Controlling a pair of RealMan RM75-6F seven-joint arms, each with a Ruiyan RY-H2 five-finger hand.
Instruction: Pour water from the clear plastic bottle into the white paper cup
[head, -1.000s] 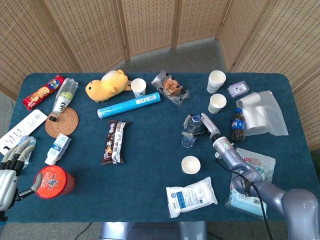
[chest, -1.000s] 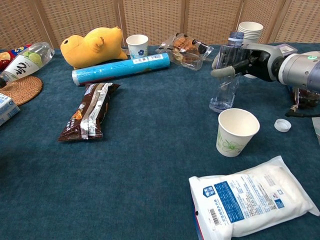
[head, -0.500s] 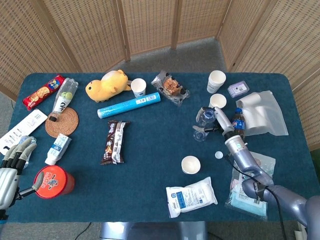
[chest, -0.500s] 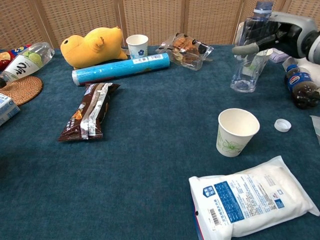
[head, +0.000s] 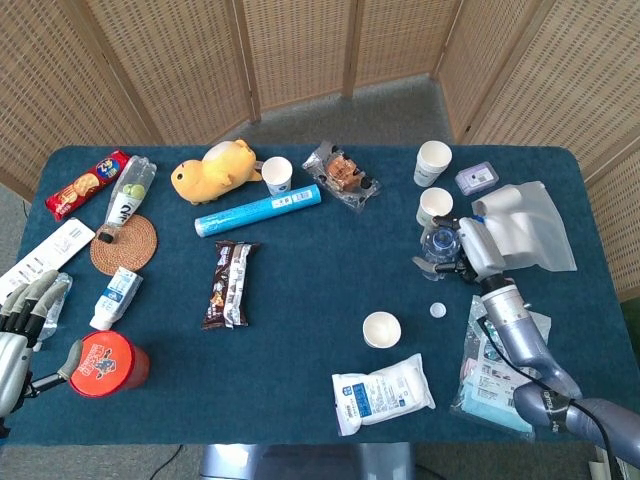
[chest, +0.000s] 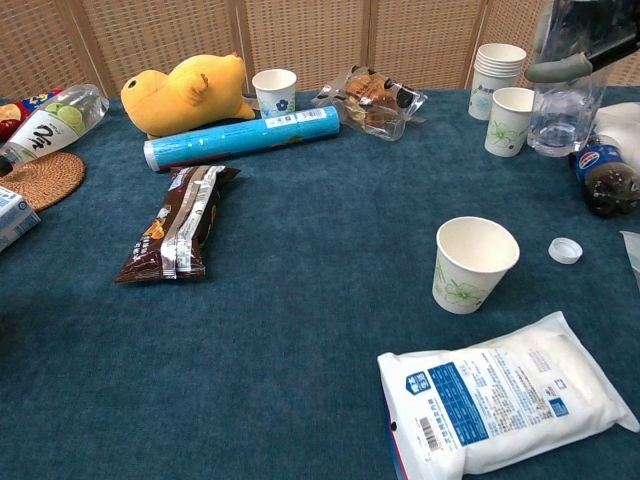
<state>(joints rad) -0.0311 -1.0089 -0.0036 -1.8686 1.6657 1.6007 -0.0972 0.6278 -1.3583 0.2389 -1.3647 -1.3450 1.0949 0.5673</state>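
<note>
The clear plastic bottle is gripped upright by the right hand, whose fingers are wrapped around its body; it is held off the table, beyond and to the right of the white paper cup, and a little water is seen in its base. The white paper cup is standing upright and open-mouthed on the blue table, well apart from the bottle. A small white bottle cap is lying just to the right of the cup. In front of the cup, nearer the camera, a white packet is lying flat. Behind the cup and close to the held bottle, a second paper cup and a stack of paper cups are standing, and a small dark cola bottle is seen to the right of the cup, directly below the held bottle. Far to the left of the cup, a brown snack bag, a blue roll and a yellow plush toy are lying. The left hand is seen at the far-left table edge, fingers spread and holding nothing, beside a red canister.
</note>
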